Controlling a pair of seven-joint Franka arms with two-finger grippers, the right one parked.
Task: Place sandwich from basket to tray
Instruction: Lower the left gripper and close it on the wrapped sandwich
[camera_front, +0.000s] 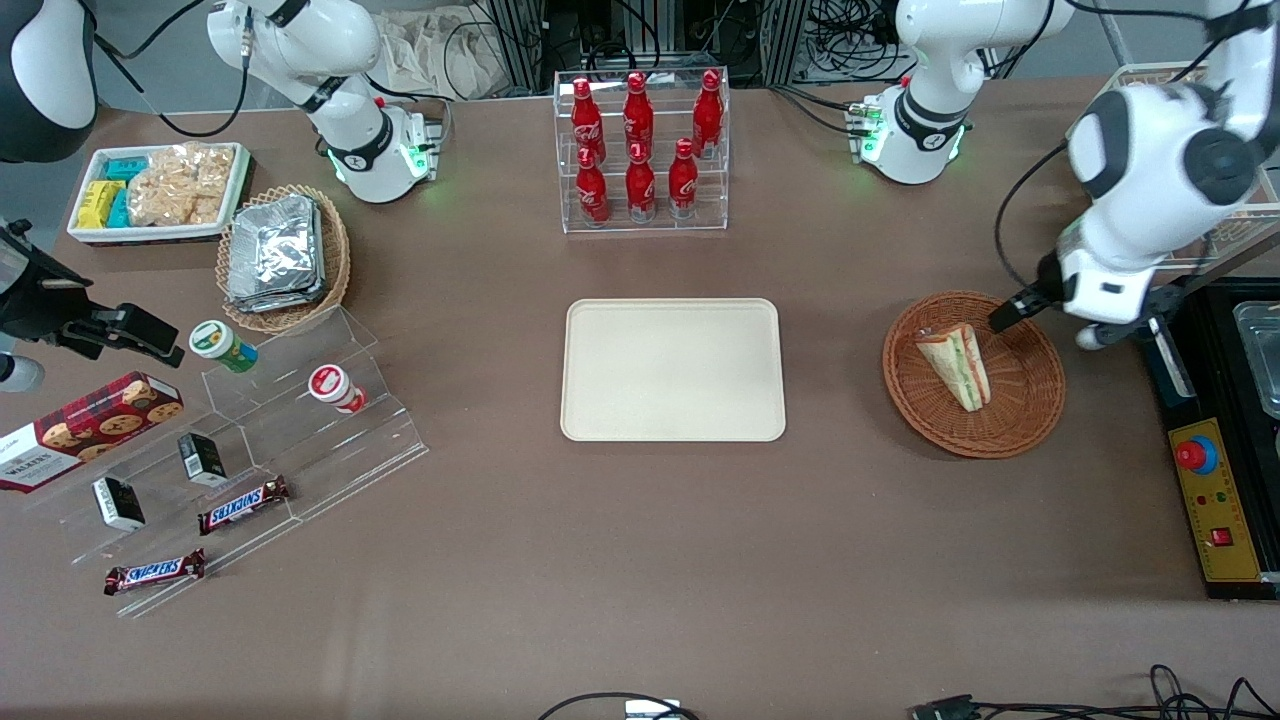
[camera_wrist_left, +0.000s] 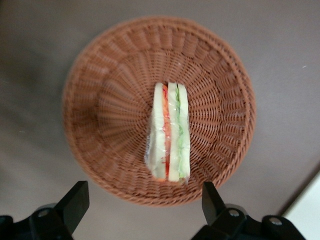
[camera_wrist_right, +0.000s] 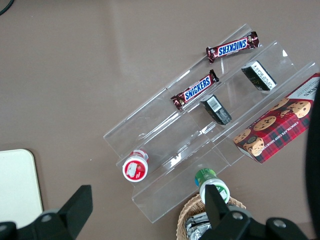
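The sandwich (camera_front: 955, 365), a pale bread wedge with green and orange-red filling stripes, lies in the round reddish-brown wicker basket (camera_front: 1020, 420). The cream tray (camera_front: 672, 370) sits mid-table with nothing on it, beside the basket toward the parked arm's end. My left gripper (camera_front: 1030, 318) hovers above the basket's rim, on the working arm's side of the sandwich. Seen from the left wrist, the gripper (camera_wrist_left: 144, 205) is open with nothing between its fingers (camera_wrist_left: 75, 202). It hangs over the basket's (camera_wrist_left: 100, 100) edge, well clear of the sandwich (camera_wrist_left: 170, 132).
A clear rack of red cola bottles (camera_front: 641, 150) stands farther from the front camera than the tray. A black control box with a red button (camera_front: 1215, 500) lies beside the basket at the working arm's end. A tan basket of foil packets (camera_front: 285, 255) and an acrylic snack shelf (camera_front: 300, 420) are at the parked arm's end.
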